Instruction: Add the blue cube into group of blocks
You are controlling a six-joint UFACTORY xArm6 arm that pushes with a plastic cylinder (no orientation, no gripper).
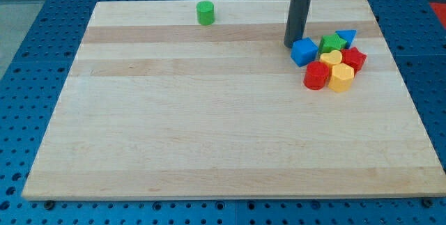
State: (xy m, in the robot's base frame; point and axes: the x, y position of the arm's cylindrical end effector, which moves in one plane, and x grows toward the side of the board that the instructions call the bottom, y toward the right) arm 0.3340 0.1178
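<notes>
The blue cube lies at the upper right of the wooden board, touching the left side of a cluster of blocks. The cluster holds a green star, a blue triangle, a red block, a small yellow block, a yellow hexagon and a red cylinder. My tip stands just left of and slightly above the blue cube, at or very near its upper left edge. The rod rises from there out of the view's top.
A green cylinder stands alone near the board's top edge, left of centre. The board rests on a blue perforated table.
</notes>
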